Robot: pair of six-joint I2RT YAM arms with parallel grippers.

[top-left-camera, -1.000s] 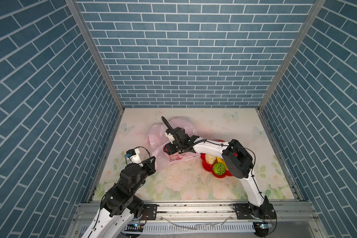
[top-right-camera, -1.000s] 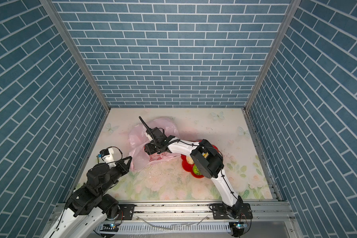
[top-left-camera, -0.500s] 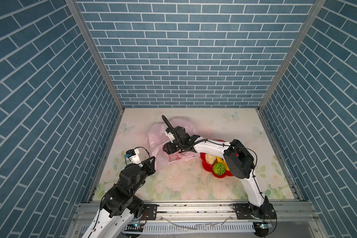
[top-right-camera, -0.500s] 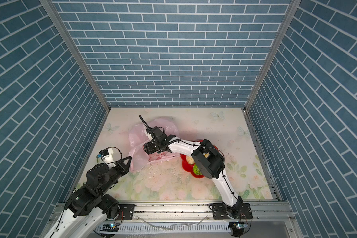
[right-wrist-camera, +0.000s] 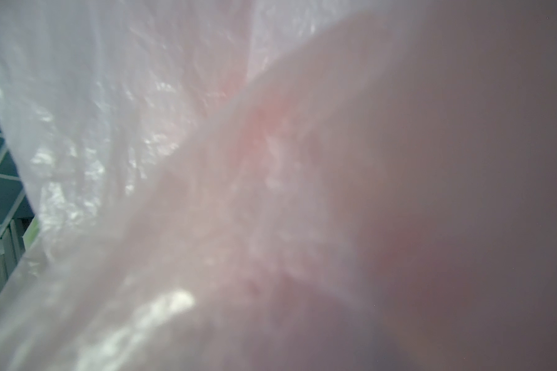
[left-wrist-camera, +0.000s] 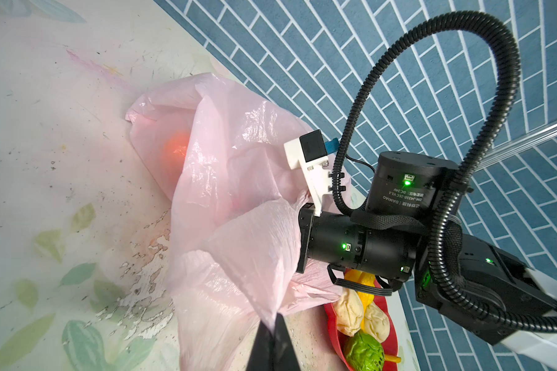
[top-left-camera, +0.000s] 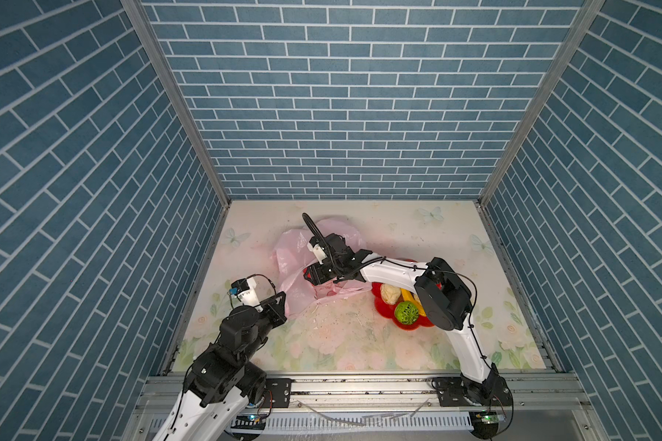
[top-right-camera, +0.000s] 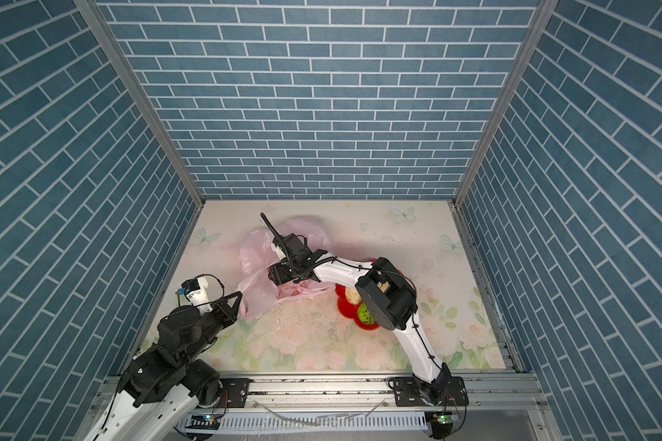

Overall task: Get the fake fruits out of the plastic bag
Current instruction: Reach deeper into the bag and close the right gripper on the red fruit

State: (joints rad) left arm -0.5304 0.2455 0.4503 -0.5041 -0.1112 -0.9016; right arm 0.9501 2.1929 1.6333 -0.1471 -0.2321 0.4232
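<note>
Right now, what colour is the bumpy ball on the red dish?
The bumpy ball is bright green, clearest in the left wrist view.

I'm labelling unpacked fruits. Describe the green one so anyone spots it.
Find the red dish right of the pink bag. The green ball lies at its near edge: the only green piece, beside a cream lump and a yellow piece.

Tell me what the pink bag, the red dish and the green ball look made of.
Plastic bag: thin translucent film, glossy, crinkled; an orange shape glows through. Red dish: probably hard plastic, smooth, slightly shiny. Green ball: likely moulded plastic, bumpy surface.
</note>
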